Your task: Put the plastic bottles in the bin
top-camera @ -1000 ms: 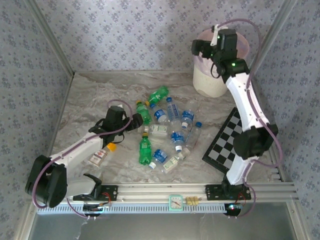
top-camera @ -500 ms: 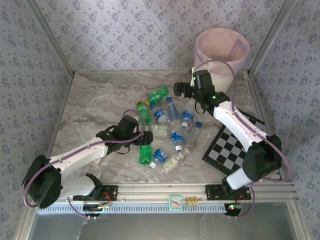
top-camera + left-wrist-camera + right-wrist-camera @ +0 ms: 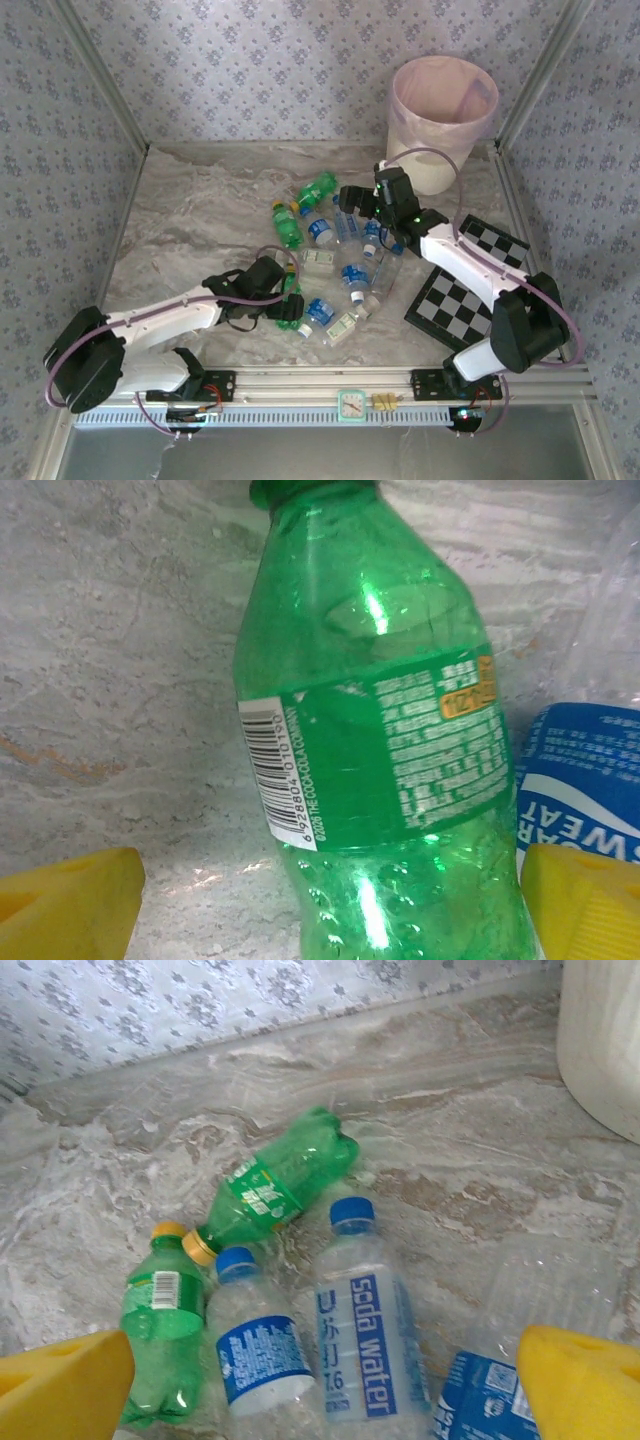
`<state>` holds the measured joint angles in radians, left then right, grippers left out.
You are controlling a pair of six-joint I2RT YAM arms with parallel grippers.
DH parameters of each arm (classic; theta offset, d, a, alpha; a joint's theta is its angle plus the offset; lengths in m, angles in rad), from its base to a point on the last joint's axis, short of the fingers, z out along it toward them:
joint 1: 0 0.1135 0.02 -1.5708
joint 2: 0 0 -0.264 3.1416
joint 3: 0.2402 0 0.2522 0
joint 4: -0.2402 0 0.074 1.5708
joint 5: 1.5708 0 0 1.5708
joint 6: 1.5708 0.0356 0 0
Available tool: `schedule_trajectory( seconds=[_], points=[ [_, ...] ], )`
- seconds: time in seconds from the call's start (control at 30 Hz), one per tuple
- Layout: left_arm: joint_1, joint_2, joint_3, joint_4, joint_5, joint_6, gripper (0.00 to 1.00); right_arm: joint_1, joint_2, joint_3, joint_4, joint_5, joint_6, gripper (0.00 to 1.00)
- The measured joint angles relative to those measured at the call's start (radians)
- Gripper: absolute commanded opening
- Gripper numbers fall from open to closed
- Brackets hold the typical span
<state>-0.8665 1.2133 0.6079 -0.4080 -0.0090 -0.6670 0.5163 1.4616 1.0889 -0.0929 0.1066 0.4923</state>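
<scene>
1. Top external view is showing the plastic bottles [image 3: 352, 276] lying on their sides in a loose heap in the middle of the marbled table [image 3: 190, 200]. They are well apart from the bin [image 3: 470, 125], which is standing upright in the far right corner.
2. This bin is showing a round cream-white wall, with a translucent pink liner folded over its rim.
3. Low at the near edge of the heap, the left gripper [image 3: 288, 300] is reaching over a green bottle [image 3: 370, 740]. From the left wrist, its yellow pads [image 3: 70, 900] are standing wide apart with the bottle between them. One pad is clear of the bottle and the other is just beside it; whether that one is touching, I cannot tell.
4. That bottle is looking translucent and dented, wearing a green label with a white barcode patch. A blue-labelled bottle [image 3: 580, 780] is lying just beside it.
5. At the far side of the heap, the right gripper [image 3: 348, 198] is hovering with its jaws spread wide, holding nothing.
6. Below it, the right wrist view is showing yellow-capped green bottles [image 3: 275, 1185] and a clear, blue-capped "soda water" bottle [image 3: 360, 1340].
</scene>
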Motion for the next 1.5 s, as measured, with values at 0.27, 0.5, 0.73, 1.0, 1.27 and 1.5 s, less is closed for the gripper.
schedule_trajectory(
  seconds=[0.27, 0.5, 0.73, 1.0, 1.27, 1.5],
  points=[
    [-0.007, 0.067, -0.001, -0.003, -0.019, 0.0, 0.88, 0.01, 0.0, 0.0, 0.022, -0.009, 0.007, 1.0],
    [-0.007, 0.105, -0.003, -0.008, -0.036, 0.008, 0.74, 0.01, 0.0, 0.0, 0.022, -0.008, 0.01, 1.0],
    [-0.007, 0.109, -0.003, -0.007, -0.056, 0.013, 0.58, 0.01, 0.0, 0.0, 0.022, -0.008, 0.01, 1.0],
    [-0.007, 0.076, -0.011, -0.018, -0.071, 0.012, 0.53, 0.01, 0.0, 0.002, 0.022, -0.009, 0.01, 1.0],
    [-0.007, -0.074, 0.013, -0.01, -0.154, 0.032, 0.53, 0.01, 0.0, 0.013, 0.03, -0.069, 0.008, 1.0],
    [0.065, -0.1, 0.066, 0.162, -0.173, 0.041, 0.53, 0.01, 0.0, 0.014, 0.099, -0.226, 0.01, 1.0]
  ],
)
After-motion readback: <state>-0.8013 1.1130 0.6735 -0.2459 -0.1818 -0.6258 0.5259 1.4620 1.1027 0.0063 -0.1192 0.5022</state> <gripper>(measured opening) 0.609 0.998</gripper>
